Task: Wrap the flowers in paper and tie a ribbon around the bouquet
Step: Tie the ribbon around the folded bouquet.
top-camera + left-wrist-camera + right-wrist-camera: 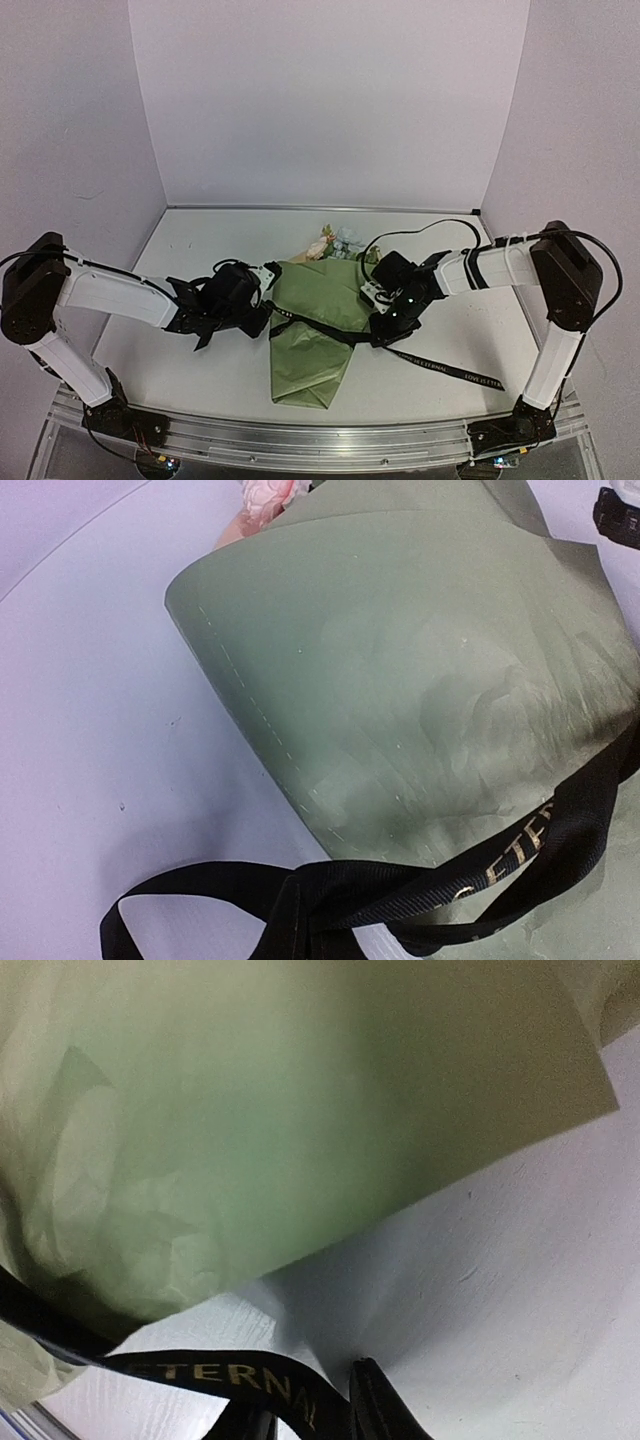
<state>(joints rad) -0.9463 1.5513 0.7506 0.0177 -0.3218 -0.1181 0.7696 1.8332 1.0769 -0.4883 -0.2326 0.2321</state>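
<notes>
**Ribbon across the bouquet, a claw at each side**

From above, the bouquet (310, 355) lies mid-frame on the table (200, 240). Its wide end points to the top of the frame, where the flowers (335, 243) poke out, and its narrow end points to the bottom. The ribbon (455, 372) crosses it about halfway, and a loose tail runs off to the lower right. The left claw (265, 318) sits at the bouquet's left edge and the right claw (383, 322) at its right edge, both level with the ribbon. At this range neither claw's fingers can be made out.

The left wrist view fills in detail. Olive paper (420, 680) curls over most of the frame, and pink flowers peek in at the top edge. Lettered ribbon strands come down from the right and bunch at bottom centre, with a loop spilling to the lower left. The left claw is pressed together, pinching that bunch, its fingertips showing at the bottom edge.

The right wrist view shows blurred paper in the upper left and bare table at right. Ribbon runs along the bottom, just beside one dark fingertip (375, 1405). The right claw is partly open, though I cannot tell whether it is closing.
</notes>
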